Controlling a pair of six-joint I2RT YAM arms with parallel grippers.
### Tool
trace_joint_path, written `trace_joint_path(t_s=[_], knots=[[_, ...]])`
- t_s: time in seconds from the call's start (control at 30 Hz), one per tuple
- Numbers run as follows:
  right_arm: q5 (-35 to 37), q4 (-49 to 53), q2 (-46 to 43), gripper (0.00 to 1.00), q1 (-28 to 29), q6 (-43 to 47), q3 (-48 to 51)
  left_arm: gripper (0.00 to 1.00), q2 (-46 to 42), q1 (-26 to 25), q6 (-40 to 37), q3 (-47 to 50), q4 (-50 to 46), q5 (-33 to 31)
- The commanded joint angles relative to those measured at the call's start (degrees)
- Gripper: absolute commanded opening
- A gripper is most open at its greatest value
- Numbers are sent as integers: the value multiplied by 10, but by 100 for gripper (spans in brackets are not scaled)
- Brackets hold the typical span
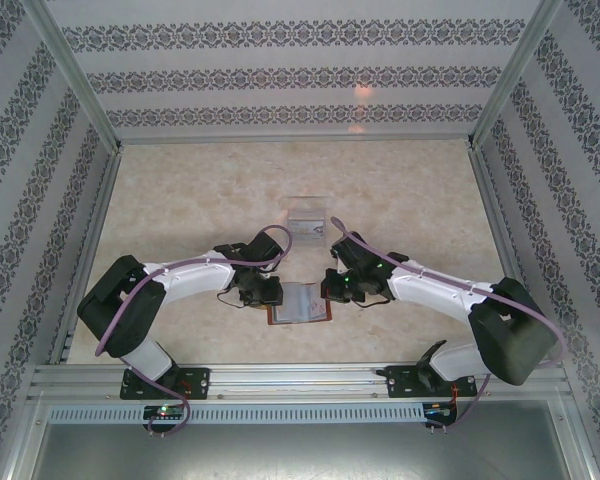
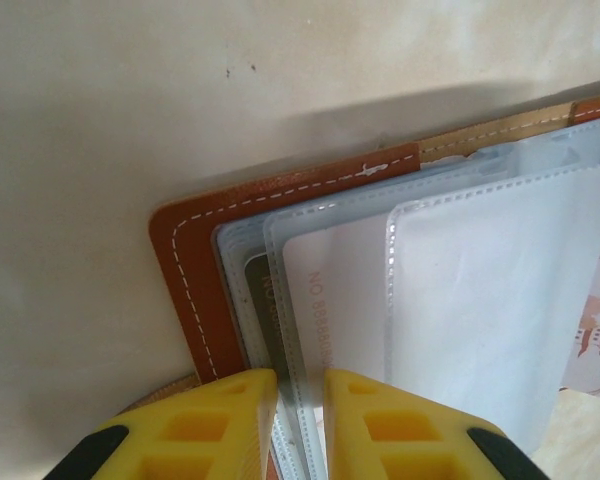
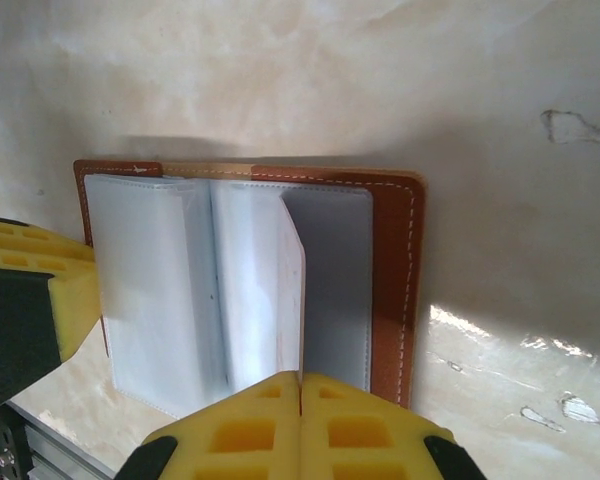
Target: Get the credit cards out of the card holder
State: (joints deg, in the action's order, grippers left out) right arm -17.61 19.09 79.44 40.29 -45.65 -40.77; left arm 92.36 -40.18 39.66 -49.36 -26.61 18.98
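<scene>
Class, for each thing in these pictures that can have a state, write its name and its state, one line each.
card holder, open, lying flat on the table, clear sleeves fanned up.
credit cards, tucked inside the sleeves.
left claw, part open around the sleeves' edge.
right claw, shut, tips together at the holder's edge.
clear box, on the table beyond the holder; open or closed unclear.
</scene>
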Motion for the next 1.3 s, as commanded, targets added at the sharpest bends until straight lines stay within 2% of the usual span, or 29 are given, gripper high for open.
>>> trace_joint_path(t_s=[0.0,0.1,0.23,0.37,0.63,0.83,1.27], knots=[[14,11,7,1,12,-4,-17,21,2,-8,-4,10,-46,-26],[12,4,17,4,22,-10,-23,22,1,-7,-2,12,-44,-26],[7,-5,34,12,33,-17,-32,22,-3,-7,-1,15,-42,-25],[5,-7,43,13,40,-22,-38,22,-6,-7,-1,17,-42,-25],[18,9,34,1,41,-18,-44,22,-14,-7,2,17,-40,-23],[41,38,8,0,32,-9,-45,22,2,-7,2,14,-39,-18],[115,78,-148,0,0,51,-46,22,-11,-7,-2,-1,-68,-16]])
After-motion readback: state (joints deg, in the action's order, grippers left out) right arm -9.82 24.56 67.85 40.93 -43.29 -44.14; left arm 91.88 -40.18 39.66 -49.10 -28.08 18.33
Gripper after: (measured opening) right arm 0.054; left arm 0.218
